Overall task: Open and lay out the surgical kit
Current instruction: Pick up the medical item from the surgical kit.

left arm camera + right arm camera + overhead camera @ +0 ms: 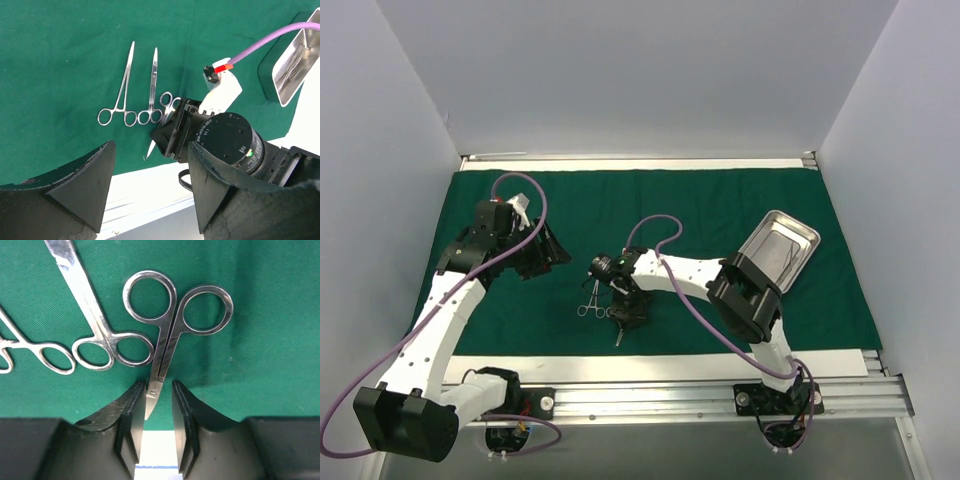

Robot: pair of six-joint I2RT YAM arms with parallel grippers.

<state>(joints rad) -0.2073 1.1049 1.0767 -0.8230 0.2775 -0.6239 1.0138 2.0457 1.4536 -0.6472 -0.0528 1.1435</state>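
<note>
right end effector point(154, 420): down at the dark green drape point(260, 365), which lies spread over the tabletop point(520, 368). its jaws are drawn to a narrow gap and stand one on each side of the blade end of the scissors point(161, 360). the blades lie close against one pad, and a thin strip of background shows between them and the other pad. no firm clamp is seen, and the scissors rest flat on the cloth. the scissors' two rings point straight out ahead of the fingertips. the near edge of the drape shows just behind the fingertips. immediately left of the scissors in the right wrist view lies a ring-handled clamp point(96, 315), with one ring touching or all but touching the scissors' shank. a second clamp point(125, 75) lies just beyond it, roughly parallel. the steel tray point(798, 232) sits on the drape well apart from this end effector, off to its right and farther from the arm bases, partly behind the right arm's elbow. left end effector point(548, 258): jaws wide apart with nothing between them, held above the drape near the instruments on their left. in its own wrist view all three instruments lie ahead of its fingertips.
</note>
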